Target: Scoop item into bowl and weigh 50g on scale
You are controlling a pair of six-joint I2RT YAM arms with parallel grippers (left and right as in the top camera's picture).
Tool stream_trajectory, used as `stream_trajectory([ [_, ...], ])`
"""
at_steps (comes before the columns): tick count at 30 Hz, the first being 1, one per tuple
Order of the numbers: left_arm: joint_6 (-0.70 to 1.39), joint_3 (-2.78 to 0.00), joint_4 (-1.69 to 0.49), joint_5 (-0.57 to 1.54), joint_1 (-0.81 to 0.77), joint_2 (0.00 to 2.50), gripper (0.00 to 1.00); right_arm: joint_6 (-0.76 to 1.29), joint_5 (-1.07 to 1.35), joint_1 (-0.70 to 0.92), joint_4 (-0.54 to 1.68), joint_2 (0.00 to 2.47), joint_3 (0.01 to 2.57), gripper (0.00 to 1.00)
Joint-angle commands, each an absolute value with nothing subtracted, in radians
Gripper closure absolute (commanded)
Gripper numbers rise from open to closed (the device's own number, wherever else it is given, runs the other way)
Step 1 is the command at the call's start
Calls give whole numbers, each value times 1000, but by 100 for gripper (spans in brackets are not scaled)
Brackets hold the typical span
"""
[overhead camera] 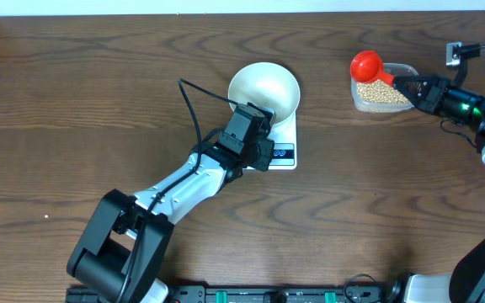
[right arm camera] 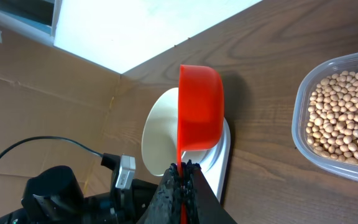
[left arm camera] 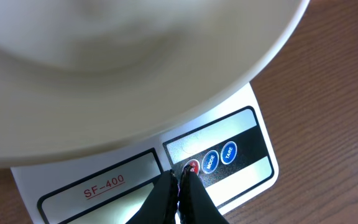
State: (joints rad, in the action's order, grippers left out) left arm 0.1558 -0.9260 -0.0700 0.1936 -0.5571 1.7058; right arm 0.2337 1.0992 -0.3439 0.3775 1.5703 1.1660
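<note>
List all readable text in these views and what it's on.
"SF-400": red print on the scale front panel.
"MODE": middle blue button.
"TARE": right blue button.
Red button: label covered by the left gripper, unreadable.
Overhead view: the scale's print is too small to read.

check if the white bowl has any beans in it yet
Empty. From overhead the bowl shows a bare white inside as it sits on the scale; the beans are in the clear tub.
</note>
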Motion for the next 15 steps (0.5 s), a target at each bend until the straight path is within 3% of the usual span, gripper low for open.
stream_trajectory([
  [1, 139, -921, -70, 195, -556, 1719, 93, 220, 1105, -346, 378, 1560, 1183, 99],
  [15, 139, -920, -41, 194, -575, 1755, 93, 220, 1105, -346, 378, 1560, 1183, 99],
])
